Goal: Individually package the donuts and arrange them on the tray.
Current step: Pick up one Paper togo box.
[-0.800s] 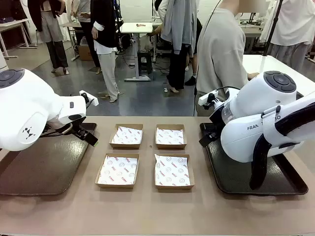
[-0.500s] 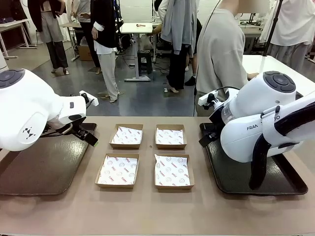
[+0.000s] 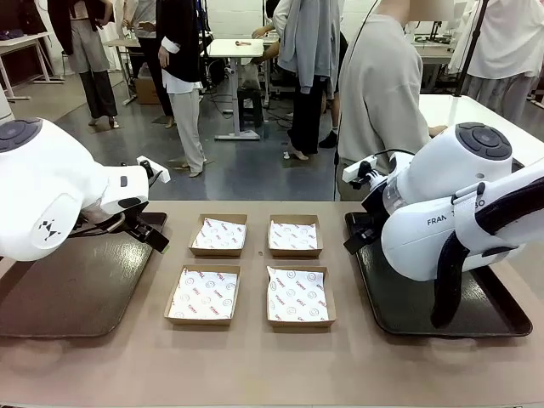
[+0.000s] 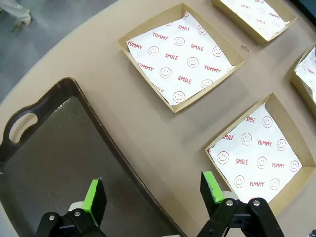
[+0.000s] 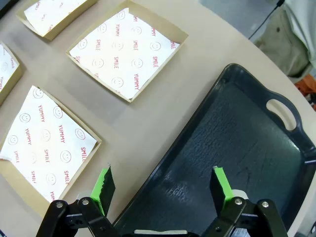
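Holds left gripper [image 4: 150, 190] spread wide and empty above the rim of the dark brown plastic tray [image 4: 49, 163]; right gripper [image 5: 162, 180] likewise above the black plastic tray [image 5: 237, 138]. Brackets four paper-lined cardboard boxes [image 3: 204, 321] between.

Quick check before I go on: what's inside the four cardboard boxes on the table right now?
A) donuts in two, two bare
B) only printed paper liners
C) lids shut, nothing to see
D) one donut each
B: all four open boxes hold just a white paper liner printed with red smileys.
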You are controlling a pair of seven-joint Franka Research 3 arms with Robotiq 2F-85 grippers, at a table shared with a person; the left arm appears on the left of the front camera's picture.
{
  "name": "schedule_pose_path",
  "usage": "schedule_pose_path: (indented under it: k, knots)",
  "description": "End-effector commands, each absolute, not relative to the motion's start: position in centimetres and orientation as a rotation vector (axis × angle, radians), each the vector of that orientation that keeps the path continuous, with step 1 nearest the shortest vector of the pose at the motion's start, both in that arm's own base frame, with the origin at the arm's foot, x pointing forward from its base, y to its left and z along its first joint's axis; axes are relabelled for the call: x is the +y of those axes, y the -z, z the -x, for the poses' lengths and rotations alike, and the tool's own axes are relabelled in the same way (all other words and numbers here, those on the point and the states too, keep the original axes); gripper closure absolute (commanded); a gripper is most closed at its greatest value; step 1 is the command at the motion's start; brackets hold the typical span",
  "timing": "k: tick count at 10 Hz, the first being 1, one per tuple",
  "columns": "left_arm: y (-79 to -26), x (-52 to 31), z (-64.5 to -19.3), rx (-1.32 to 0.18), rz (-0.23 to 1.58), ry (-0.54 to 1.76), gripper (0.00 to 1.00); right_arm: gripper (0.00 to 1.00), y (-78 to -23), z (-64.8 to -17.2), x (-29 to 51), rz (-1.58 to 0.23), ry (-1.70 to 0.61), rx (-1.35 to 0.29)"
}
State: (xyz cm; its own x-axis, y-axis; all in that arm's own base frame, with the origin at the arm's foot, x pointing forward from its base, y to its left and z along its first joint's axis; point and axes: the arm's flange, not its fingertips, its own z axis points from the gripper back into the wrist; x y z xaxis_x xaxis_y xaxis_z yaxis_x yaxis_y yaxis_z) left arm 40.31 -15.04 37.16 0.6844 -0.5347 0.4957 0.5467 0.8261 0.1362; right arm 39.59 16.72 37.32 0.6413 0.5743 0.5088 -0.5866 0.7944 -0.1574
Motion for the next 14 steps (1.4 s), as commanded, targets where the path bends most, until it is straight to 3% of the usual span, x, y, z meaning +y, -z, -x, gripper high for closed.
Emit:
schedule_pose_path:
  k: [1,9,11,14]
  knots:
    - [-37.2,-15.0,-40.3,-0.548,0.023,0.606,0.00,0.00,-37.3,-39.6,16.7,-0.023,-0.662,-0.572]
    - [-37.2,-15.0,-40.3,-0.548,0.023,0.606,0.00,0.00,-37.3,-39.6,16.7,-0.023,-0.662,-0.572]
    - [-38.2,-14.7,-38.1,-0.458,0.053,0.571,0.00,0.00,-38.5,-37.4,16.0,-0.058,-0.700,-0.506]
    - [-43.3,-12.1,-31.3,-0.440,0.089,0.624,0.00,0.00,-43.4,-29.6,13.3,-0.042,-0.726,-0.453]
